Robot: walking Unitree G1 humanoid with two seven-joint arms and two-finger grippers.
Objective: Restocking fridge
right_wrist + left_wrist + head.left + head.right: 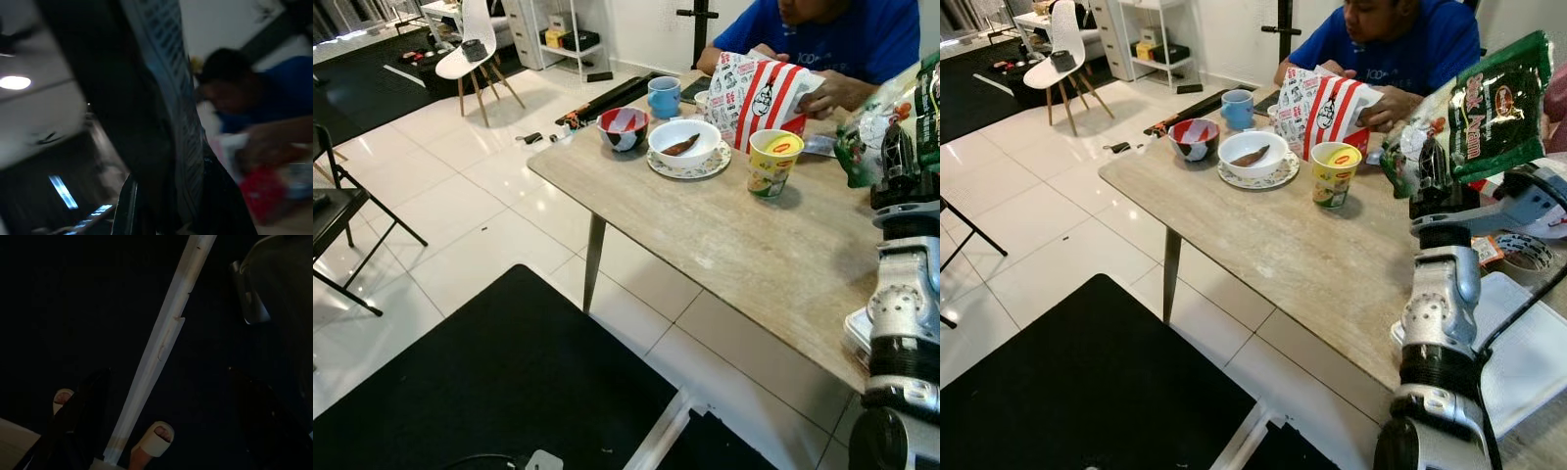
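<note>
A green packet (1489,103) with red and yellow print and a clear, crumpled lower end is held raised over the table's (1312,264) near right edge, its long axis tilted, printed end up and rightward. It is clamped by the right gripper (1430,162), fingers closed on its lower end.

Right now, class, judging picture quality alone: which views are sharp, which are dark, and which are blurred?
Both eye views are bright and sharp, with soft glare on the white floor tiles; the left wrist view is very dark, a pale strip clearly standing out; the right wrist view is dim and smeared, the green packet in the right claw and the person out of focus.
</note>
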